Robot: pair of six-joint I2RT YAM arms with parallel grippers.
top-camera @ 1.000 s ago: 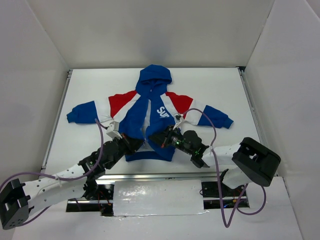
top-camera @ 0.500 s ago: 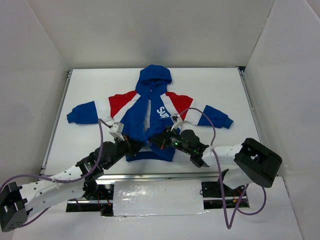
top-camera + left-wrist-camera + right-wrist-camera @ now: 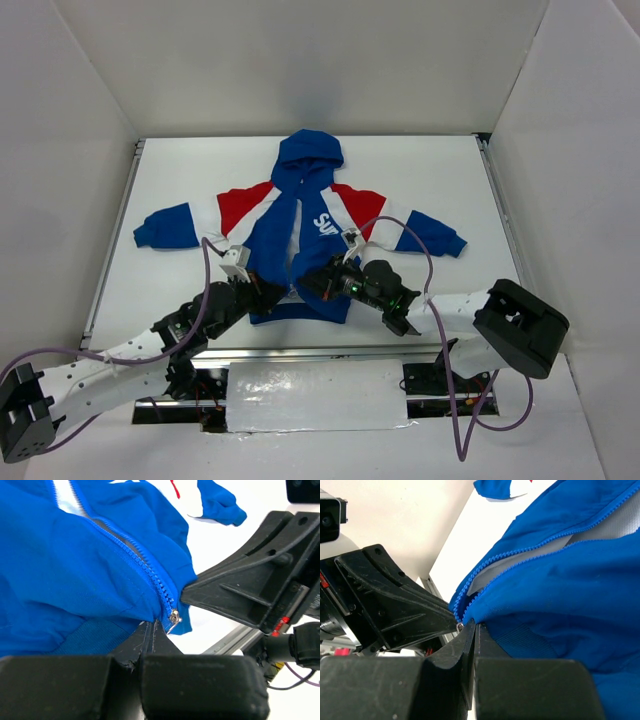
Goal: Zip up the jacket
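The jacket (image 3: 268,240) lies flat on the white table, hood far, front open with white lining showing along the zipper. Both grippers meet at the bottom hem by the zipper's lower end. My left gripper (image 3: 272,291) is shut on the left hem edge (image 3: 100,630); its fingertips (image 3: 150,630) sit just beside the silver zipper slider (image 3: 174,618). My right gripper (image 3: 312,282) is shut on the right hem (image 3: 555,635), its fingertips (image 3: 481,629) at the bottom of the blue zipper teeth (image 3: 470,580). The two grippers almost touch.
The table (image 3: 180,170) is walled by white panels on three sides, with metal rails at the left, right and near edges. Purple cables loop from both arms clear of the jacket's lower corners. The right sleeve cuff (image 3: 220,505) lies far off.
My left gripper has moved slightly toward the table's near edge. The right gripper has hardly moved. The hem lies about as before.
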